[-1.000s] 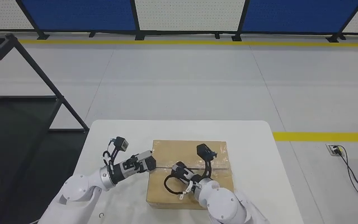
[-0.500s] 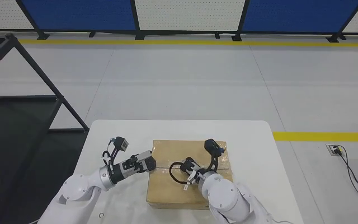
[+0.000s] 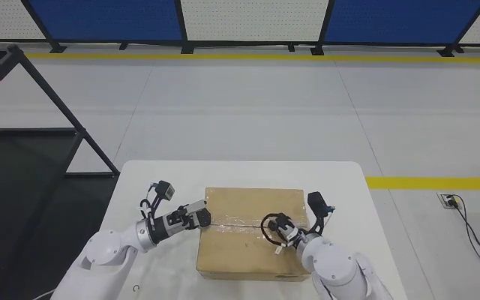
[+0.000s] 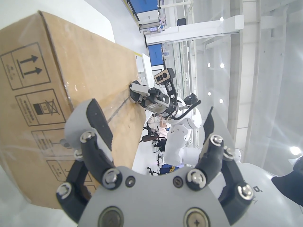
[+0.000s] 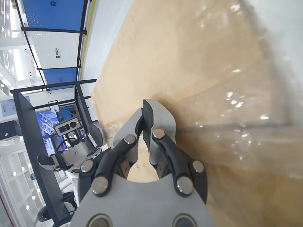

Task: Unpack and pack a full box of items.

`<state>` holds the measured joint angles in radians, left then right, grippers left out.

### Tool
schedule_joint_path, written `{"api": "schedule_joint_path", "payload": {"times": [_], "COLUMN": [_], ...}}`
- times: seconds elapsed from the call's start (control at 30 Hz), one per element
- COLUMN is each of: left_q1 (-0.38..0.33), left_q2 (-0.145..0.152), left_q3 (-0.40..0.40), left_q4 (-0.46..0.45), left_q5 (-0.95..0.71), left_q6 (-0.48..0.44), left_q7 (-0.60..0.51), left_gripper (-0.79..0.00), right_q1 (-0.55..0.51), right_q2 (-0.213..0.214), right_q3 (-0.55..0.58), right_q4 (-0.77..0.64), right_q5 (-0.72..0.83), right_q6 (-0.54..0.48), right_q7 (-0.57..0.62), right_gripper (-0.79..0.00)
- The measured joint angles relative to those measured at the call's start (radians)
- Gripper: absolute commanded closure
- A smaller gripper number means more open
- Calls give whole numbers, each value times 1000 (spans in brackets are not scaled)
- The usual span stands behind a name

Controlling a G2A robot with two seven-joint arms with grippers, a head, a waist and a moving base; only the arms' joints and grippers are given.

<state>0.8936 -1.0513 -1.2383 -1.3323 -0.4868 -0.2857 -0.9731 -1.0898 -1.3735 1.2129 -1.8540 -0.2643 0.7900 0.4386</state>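
A closed brown cardboard box sits in the middle of the white table, its top seam sealed with clear tape. My left gripper is open at the box's left end. In the left wrist view, one of its fingers lies against the printed side of the box and the other stands free. My right gripper is shut, with its tips resting on the box top at the taped seam, right of centre. Nothing shows between its fingers.
The white table has bare room to the left of and behind the box. A small dark ring lies near the table's front left. A black metal frame stands left of the table, and blue partition panels close off the far side.
My right gripper has slid to the right along the taped seam, from the box's middle to right of centre. The left gripper has stayed at the box's left end.
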Motion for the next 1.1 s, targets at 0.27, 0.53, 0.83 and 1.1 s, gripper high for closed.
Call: {"api": "schedule_joint_path", "payload": {"times": [0.27, 0.53, 0.83, 1.1], "left_q1": [-3, -2, -2, 1], "left_q2": [-2, -3, -3, -4], "left_q3": [1, -1, -6, -9], "left_q4": [1, -2, -6, -14], "left_q5": [4, 8, 12, 15], "left_q6": [0, 4, 9, 11], "left_q7": [1, 3, 0, 4], "left_gripper": [-785, -785, -785, -785], "right_q1": [-51, -94, -145, -173], "right_q2": [13, 22, 26, 32], "right_q3": [95, 190, 308, 290], "right_q4": [-38, -47, -73, -106], "right_q5": [21, 63, 179, 201], "right_q6": [-9, -25, -93, -152], "right_q7": [-7, -17, -55, -21], "right_gripper": [0, 0, 0, 0]}}
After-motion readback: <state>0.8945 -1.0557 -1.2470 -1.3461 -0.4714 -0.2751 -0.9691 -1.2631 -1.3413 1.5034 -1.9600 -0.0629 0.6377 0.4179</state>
